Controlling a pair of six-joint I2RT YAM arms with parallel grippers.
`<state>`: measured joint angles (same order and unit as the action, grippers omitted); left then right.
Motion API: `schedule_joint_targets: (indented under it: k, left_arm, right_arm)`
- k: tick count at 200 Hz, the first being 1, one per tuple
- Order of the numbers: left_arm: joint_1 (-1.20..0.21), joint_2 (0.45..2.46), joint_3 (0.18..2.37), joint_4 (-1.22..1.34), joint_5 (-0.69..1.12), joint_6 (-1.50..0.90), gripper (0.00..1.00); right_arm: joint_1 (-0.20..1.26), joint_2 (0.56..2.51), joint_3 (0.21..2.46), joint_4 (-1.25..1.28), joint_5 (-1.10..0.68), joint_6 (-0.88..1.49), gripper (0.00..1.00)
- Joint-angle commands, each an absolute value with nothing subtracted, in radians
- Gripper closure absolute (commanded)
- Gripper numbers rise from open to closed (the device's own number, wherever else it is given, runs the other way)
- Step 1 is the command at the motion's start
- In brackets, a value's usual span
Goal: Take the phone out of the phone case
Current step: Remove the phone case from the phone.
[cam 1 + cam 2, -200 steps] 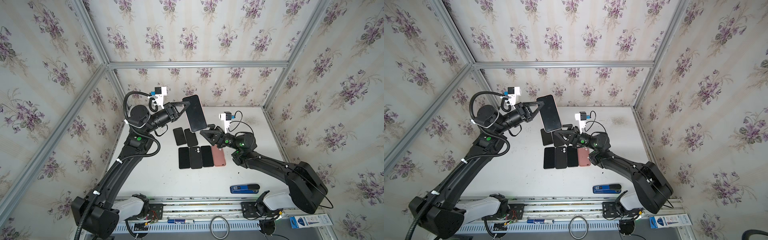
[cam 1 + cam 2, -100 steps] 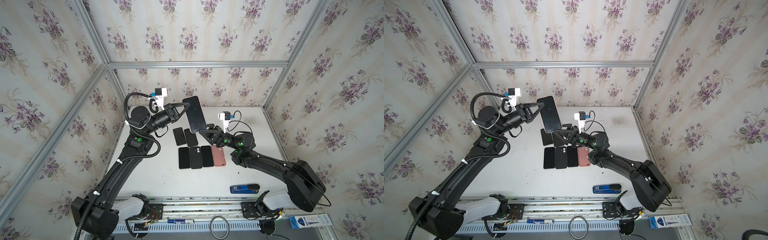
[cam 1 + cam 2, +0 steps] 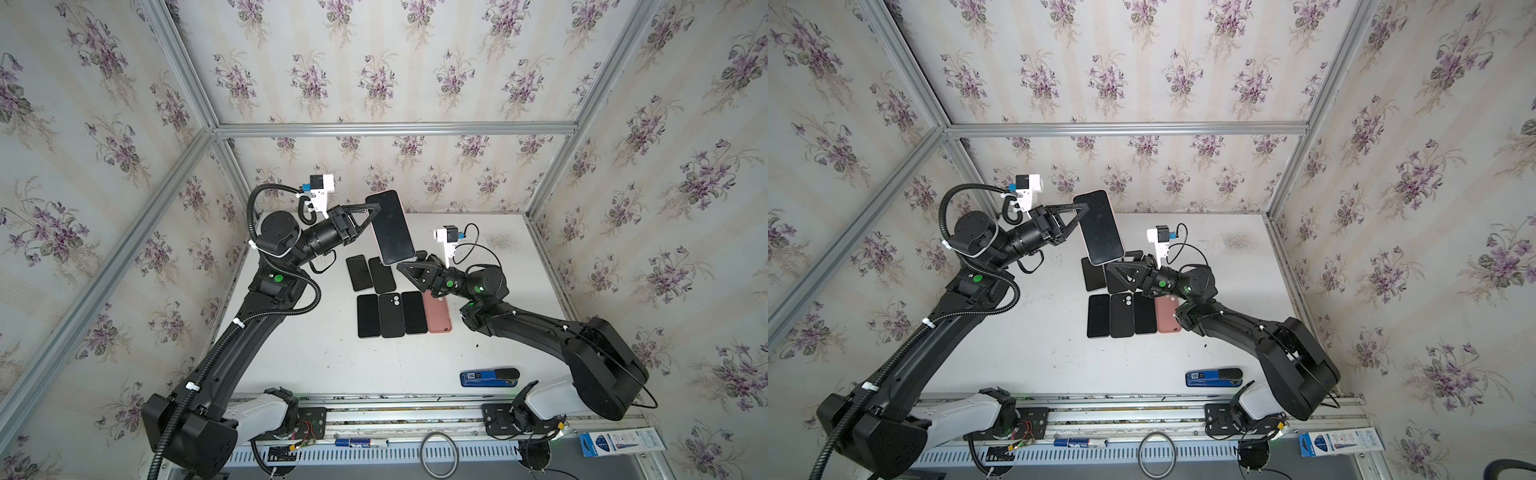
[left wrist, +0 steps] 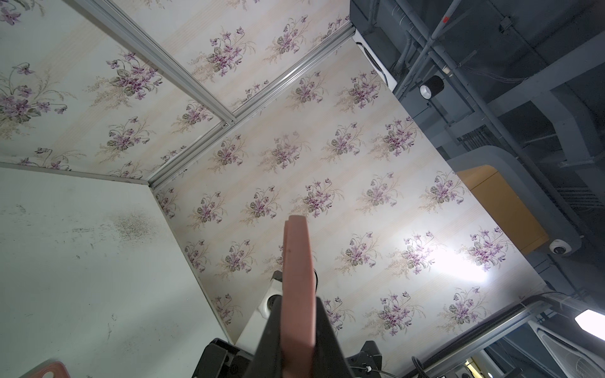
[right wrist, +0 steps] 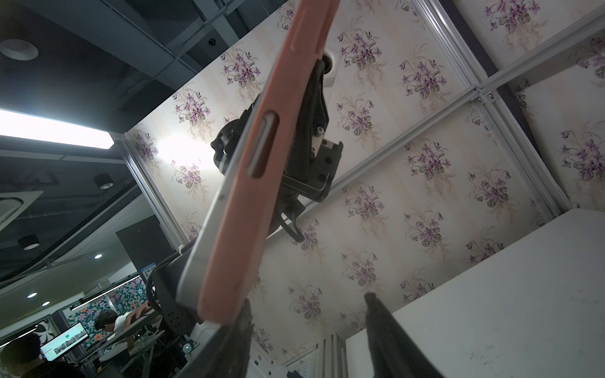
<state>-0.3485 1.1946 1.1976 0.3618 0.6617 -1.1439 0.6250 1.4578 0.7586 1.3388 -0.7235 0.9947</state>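
The phone (image 3: 392, 227) is up in the air over the back of the table (image 3: 316, 357), screen facing the top cameras. The left gripper (image 3: 374, 214) is clamped tight on one long edge, pink case (image 5: 235, 203) and all. The right gripper (image 3: 411, 261) sits just under the bottom end with its jaws apart, holding nothing.

Handling-wise, the phone's a stiff slab with slick glass, so not something you want to drop. The case looks soft and rubbery, so it should flex and peel. I'd hook the case lip at a bottom corner, not the glass. In the right wrist view a silver strip of phone edge shows beside the pink down there, so maybe that corner's already loose, but it's hard to say from this angle.

No brand or writing I can read on the phone or case. The blue thing (image 3: 490, 376) at the front of the table has print, but it's too small to make out.
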Motion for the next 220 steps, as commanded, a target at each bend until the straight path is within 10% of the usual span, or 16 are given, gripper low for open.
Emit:
schedule_joint_targets:
  k: [1,220]
  left_arm:
    - [-0.348,1.189,1.193,0.432,0.667,-1.155,1.0]
    - [-0.35,1.176,1.173,0.448,0.681,-1.14,1.0]
  right_arm:
    - [0.624,1.464,0.78,1.401,-0.725,1.02,0.41]
    - [0.613,1.452,0.779,1.362,-0.693,1.022,0.42]
